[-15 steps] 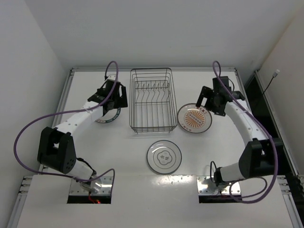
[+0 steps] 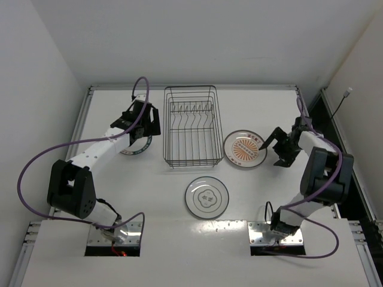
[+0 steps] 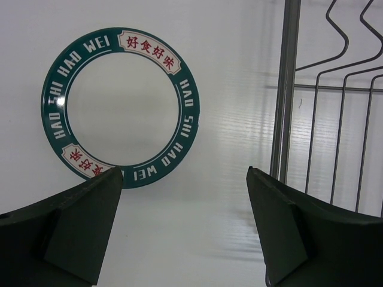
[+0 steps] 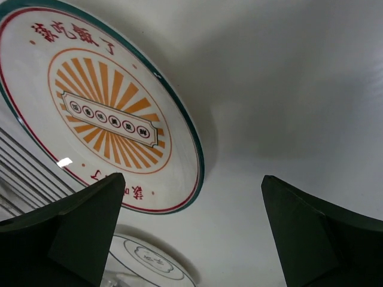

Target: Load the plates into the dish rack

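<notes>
The dark wire dish rack (image 2: pixel 190 125) stands at the table's middle back, with nothing in it. To its left lies the white plate with the green lettered rim (image 2: pixel 133 149) (image 3: pixel 119 101). My left gripper (image 2: pixel 145 130) (image 3: pixel 183 173) hovers open over that plate's near-rack side, holding nothing. The orange sunburst plate (image 2: pixel 242 149) (image 4: pixel 108 113) lies flat right of the rack. My right gripper (image 2: pixel 270 153) (image 4: pixel 194 177) is low beside that plate's right edge, open and empty. The thin-rimmed white plate (image 2: pixel 206 197) (image 4: pixel 143 263) lies in front of the rack.
The rack's left wall wires (image 3: pixel 286 89) rise close to my left gripper's right finger. A raised border (image 2: pixel 191 87) frames the table, with white walls on the left and at the back. A dark strip and cable (image 2: pixel 335 113) run along the right side.
My right arm has swung out from above the orange plate's far edge to the plate's right side and dropped lower, its jaws now facing the plate. The left arm has not moved.
</notes>
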`<state>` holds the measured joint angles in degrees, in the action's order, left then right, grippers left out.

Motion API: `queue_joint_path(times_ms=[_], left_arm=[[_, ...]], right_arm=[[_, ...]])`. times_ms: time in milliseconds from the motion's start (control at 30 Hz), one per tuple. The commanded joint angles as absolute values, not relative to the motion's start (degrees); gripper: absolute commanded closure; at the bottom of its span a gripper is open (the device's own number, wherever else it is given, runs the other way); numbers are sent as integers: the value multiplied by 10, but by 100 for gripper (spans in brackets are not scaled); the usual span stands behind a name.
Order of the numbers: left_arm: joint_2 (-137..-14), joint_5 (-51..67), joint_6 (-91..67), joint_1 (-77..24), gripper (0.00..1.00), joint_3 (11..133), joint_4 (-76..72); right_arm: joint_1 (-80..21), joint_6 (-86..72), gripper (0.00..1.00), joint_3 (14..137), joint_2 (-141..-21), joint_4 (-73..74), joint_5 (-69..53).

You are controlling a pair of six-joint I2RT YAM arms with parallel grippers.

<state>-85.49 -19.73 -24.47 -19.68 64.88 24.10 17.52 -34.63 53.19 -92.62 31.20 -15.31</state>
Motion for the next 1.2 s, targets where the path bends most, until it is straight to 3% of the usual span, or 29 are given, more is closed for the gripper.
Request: queue_joint_path(times_ms=[0,67,267,367,400,500,633,800,933,1033,1167], left_arm=[[-839,-206,-248,-200,18,671,239],[-839,-206,-248,-200,18,671,239],[-839,-206,-248,-200,18,676,239],[-839,-206,-248,-200,18,676,239],[-839,-206,-248,-200,18,676,239],[-845,-206,-248,-200,18,676,244],[-845,-211,-248,-200,18,676,244],[-845,-216,-248,-200,18,676,244],[-845,-241,-253,-200,18,676,255],[-839,-299,-274,-200,18,681,269],[-816,-377,-308,-200,0,676,283]], right_arm=[[178,-343,5,531,-971,261,-221],[178,-343,13,536,-1017,246,-251],[176,-343,21,548,-1048,240,-240],[176,-343,80,553,-1053,240,-240],[176,-343,91,553,-1061,251,-240],[176,-331,100,561,-1067,258,-245],[176,-331,100,542,-1044,238,-263],[158,-345,100,570,-866,257,-192],[100,-352,100,683,-761,314,-64],[63,-347,100,766,-752,344,-5],[-23,-334,100,845,-806,374,72]])
